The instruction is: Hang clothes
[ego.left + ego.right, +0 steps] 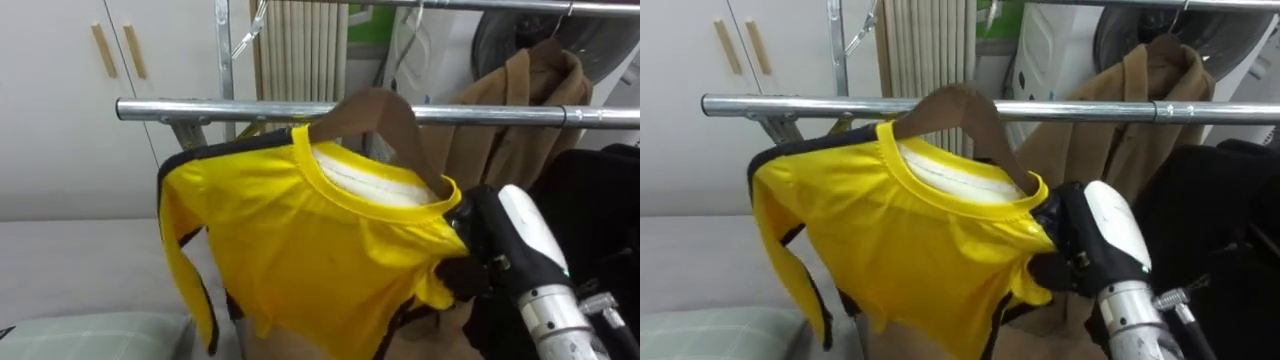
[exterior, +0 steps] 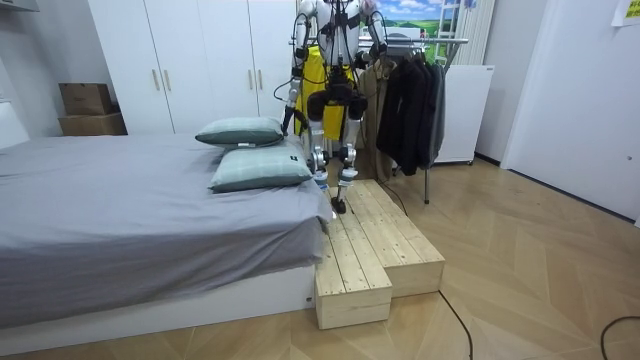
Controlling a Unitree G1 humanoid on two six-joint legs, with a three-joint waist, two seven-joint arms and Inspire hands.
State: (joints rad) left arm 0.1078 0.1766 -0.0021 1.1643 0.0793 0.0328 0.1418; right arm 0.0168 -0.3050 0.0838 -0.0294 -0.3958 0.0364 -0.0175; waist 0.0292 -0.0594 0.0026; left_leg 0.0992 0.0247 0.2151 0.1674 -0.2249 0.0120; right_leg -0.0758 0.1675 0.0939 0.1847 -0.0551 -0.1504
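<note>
A yellow shirt point(image 1: 300, 240) with black trim hangs on a brown wooden hanger point(image 1: 372, 112). It is held up in front of the lower metal rail point(image 1: 200, 108) of the clothes rack. The hanger's top overlaps the rail, and I cannot tell whether it rests on it. The hanger is tilted, right end lower. My right hand point(image 1: 475, 245) comes in from the lower right, its dark fingers curled on the shirt's right shoulder at the hanger's end. In the room view I stand on a wooden platform point(image 2: 370, 240) facing the rack, with the yellow shirt point(image 2: 318, 68) in front of me.
A tan coat point(image 1: 520, 100) hangs on the rack to the right, with black garments point(image 1: 600, 200) beyond it. A second rail point(image 1: 500, 6) runs above. White wardrobe doors point(image 1: 60, 100) stand at the left. The bed point(image 2: 120, 200) with pillows point(image 2: 240, 130) lies beside the platform.
</note>
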